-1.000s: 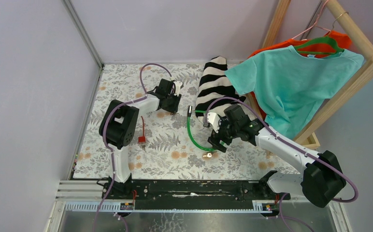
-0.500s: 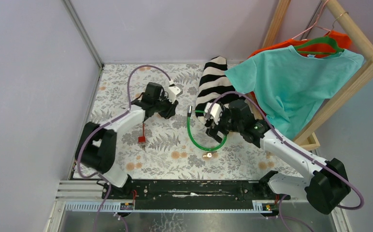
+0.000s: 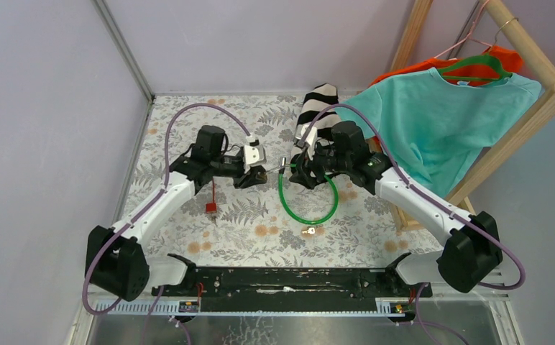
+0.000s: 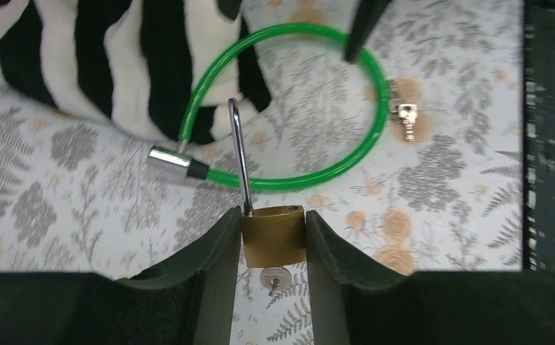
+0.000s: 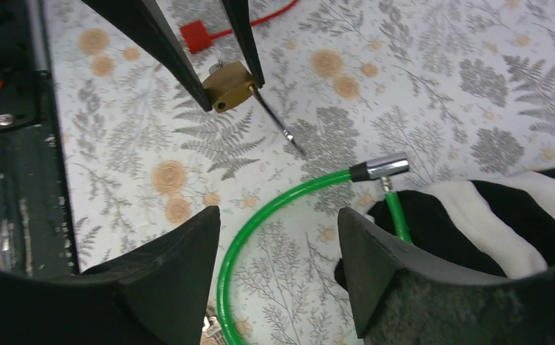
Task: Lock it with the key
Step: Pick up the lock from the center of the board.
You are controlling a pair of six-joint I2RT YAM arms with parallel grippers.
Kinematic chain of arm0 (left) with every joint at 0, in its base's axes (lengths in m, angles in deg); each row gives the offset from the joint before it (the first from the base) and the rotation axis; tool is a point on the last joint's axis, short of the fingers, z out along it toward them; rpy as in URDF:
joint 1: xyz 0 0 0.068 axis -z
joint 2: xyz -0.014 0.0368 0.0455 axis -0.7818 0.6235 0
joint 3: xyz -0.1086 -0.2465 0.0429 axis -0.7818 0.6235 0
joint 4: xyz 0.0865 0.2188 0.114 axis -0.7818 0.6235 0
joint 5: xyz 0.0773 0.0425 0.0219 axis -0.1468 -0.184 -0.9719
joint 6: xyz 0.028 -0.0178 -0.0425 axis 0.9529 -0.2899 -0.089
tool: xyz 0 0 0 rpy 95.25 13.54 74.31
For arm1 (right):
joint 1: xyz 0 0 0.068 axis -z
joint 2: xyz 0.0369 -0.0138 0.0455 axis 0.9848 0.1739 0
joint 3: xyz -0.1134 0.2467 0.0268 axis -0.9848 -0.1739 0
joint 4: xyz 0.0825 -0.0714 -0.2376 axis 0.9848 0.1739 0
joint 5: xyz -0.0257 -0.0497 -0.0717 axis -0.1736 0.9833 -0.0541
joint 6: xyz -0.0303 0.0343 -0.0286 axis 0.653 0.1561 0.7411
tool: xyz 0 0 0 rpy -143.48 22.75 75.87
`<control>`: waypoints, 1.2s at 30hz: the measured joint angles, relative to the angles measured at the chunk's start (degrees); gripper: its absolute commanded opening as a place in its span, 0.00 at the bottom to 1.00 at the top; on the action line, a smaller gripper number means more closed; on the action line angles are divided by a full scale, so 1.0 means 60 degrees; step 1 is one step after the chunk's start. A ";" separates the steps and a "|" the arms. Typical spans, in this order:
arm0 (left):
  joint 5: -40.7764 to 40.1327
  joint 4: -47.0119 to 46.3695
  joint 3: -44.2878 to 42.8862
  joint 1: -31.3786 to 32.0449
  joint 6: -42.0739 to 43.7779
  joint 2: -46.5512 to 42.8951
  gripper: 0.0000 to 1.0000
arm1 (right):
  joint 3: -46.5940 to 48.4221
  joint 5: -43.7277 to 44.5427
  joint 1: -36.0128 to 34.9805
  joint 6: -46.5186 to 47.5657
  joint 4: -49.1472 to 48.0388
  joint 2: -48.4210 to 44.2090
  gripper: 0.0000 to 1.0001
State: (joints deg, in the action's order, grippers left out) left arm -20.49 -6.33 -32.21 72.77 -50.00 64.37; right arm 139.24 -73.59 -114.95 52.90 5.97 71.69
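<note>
Both arms had swung in toward each other since a second back. The left gripper (image 4: 273, 215) came over from the back of the table (image 3: 188, 115) to just left of the green cable loop (image 3: 330, 213), and the right gripper (image 5: 278, 215) went from near the key (image 3: 308, 231) up to the loop's far side by the striped cloth (image 3: 318, 108). Left jaws were pinching the brass padlock (image 4: 274, 236) by its body, shackle open. Right jaws were spread, nothing in them. Key lay on the table just outside the loop's near edge.
</note>
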 measured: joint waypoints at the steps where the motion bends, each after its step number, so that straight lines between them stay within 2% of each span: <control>1: 0.0270 0.0200 -0.0076 0.0000 0.0186 -0.0051 0.00 | 0.0000 -0.0284 0.0047 0.0029 0.0000 0.0000 0.65; 6: 0.1384 0.1100 -0.0189 0.0095 0.0943 -0.0532 0.00 | 0.0087 -0.1741 0.0306 0.0554 0.0554 0.0007 0.64; 9: 0.1665 0.1300 -0.0189 0.0262 0.1137 -0.0732 0.00 | 0.0321 -0.2455 0.0328 0.0903 0.1118 0.0076 0.64; 12: 0.1800 0.1402 -0.0189 0.0397 0.1202 -0.0750 0.00 | 0.0645 -0.2947 0.0324 0.1231 0.1625 0.0255 0.60; 23: 0.1832 0.1548 -0.0189 0.0656 0.1198 -0.0747 0.00 | 0.1395 -0.3450 -0.0036 0.1851 0.2743 0.1100 0.43; 26: 0.1832 0.1548 -0.0189 0.0688 0.1198 -0.0729 0.00 | 0.1410 -0.3453 -0.0127 0.1916 0.2845 0.1169 0.34; 32: 0.1825 0.1574 -0.0189 0.0718 0.1198 -0.0630 0.00 | 0.1443 -0.3446 -0.0197 0.1945 0.2976 0.1198 0.32; 36: 0.1832 0.1588 -0.0189 0.0758 0.1198 -0.0546 0.00 | 0.1443 -0.3421 -0.0288 0.1949 0.3002 0.1198 0.25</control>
State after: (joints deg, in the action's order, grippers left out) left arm -9.50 3.20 -33.35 77.31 -42.81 61.09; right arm 147.90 -94.11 -116.67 64.59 23.98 78.88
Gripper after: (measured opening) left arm 0.411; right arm 0.301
